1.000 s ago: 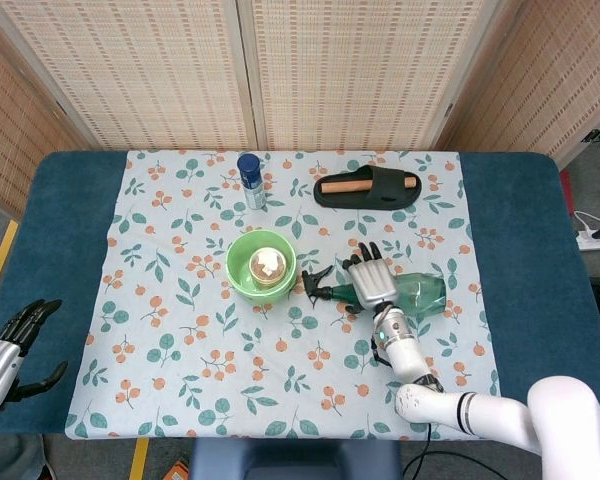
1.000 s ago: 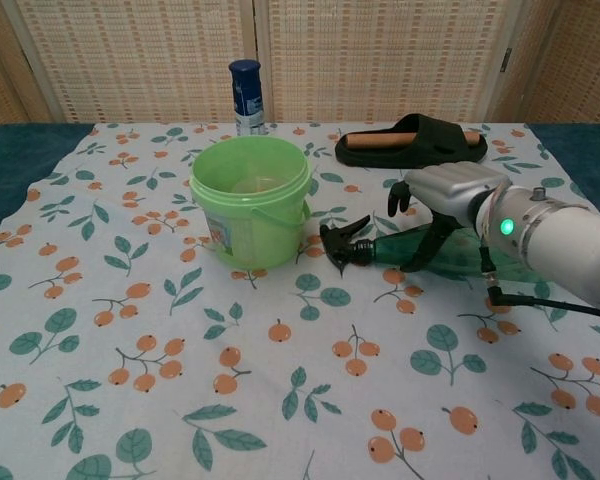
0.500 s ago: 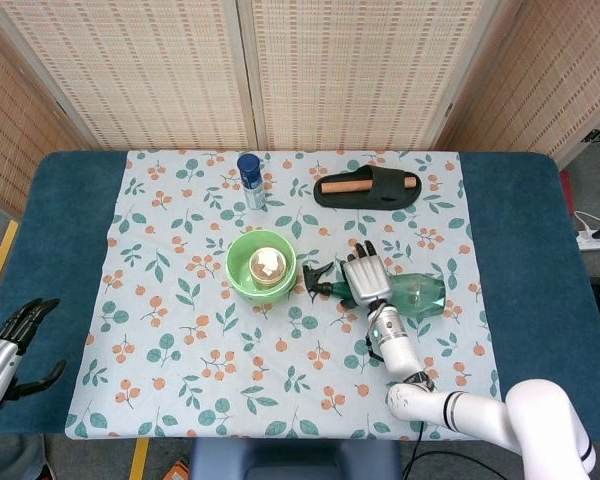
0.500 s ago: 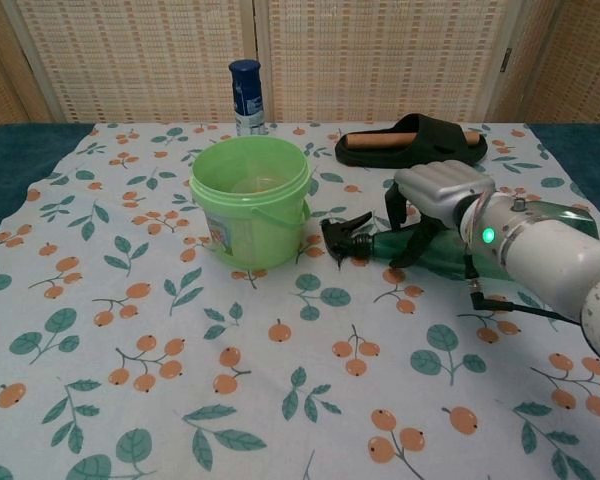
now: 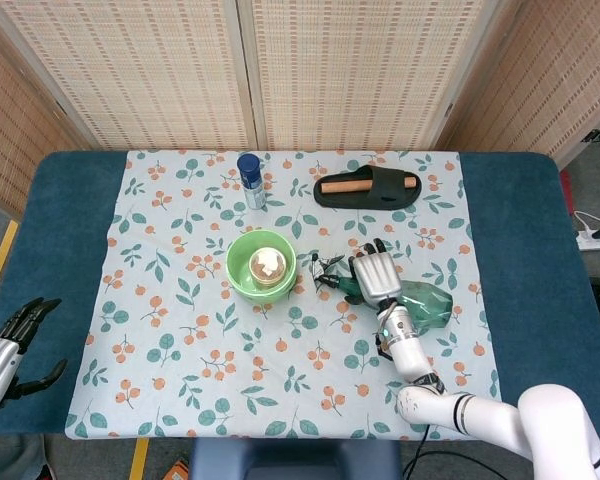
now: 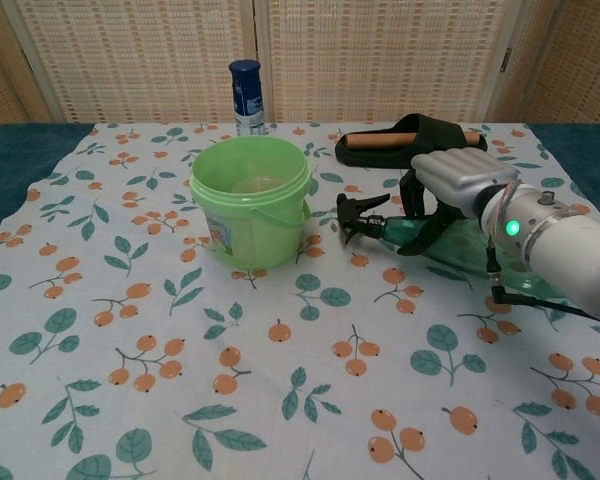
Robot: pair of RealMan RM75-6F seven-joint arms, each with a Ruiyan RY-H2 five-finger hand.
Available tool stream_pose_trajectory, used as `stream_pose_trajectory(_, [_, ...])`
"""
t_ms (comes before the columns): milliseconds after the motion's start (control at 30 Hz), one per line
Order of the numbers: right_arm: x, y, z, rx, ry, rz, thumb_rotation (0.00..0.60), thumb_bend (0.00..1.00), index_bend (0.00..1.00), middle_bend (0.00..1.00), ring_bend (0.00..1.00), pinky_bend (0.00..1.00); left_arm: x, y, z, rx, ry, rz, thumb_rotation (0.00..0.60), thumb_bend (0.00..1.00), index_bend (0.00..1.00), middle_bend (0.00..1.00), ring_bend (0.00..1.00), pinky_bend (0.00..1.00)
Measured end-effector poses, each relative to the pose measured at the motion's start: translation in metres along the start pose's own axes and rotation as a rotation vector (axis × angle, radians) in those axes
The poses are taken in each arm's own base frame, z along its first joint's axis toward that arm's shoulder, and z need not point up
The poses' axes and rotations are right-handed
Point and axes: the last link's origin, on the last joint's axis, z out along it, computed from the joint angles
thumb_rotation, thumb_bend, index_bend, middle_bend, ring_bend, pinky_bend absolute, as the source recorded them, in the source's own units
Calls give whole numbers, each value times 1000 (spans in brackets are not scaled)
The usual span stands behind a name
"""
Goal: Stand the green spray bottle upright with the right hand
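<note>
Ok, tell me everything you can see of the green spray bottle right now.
The green spray bottle has a translucent green plastic body and a black trigger head. It is not yet upright: it lies tilted, the head raised off the cloth and pointing left toward the green bucket, the base end low on the floral tablecloth. The right hand grips it from above near the neck, fingers wrapped around it. Liquid inside cannot be made out.
</note>
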Motion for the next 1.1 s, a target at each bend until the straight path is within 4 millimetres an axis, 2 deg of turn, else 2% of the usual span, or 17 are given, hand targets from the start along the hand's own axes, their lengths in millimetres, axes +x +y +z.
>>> stream_pose_trajectory(300, [17,1,-8,49,85,59,600,41,714,513,276,195,-2,-2,1,8,-7,-2,600,317,67,90,0,109])
stream_pose_trajectory(533, [40,8,-19,120,242,223,600,41,740,534,294,226,-4,-1,2,4,-19,2,600,317,67,91,0,109])
stream_pose_trajectory(767, [50,30,-30,173,429,537,600,41,752,543,300,231,-6,0,1,3,-27,4,600,317,66,91,0,109])
stream_pose_trajectory(1100, [36,76,-47,233,655,953,600,42,752,544,314,231,-11,1,2,-1,-44,17,600,317,66,91,0,109])
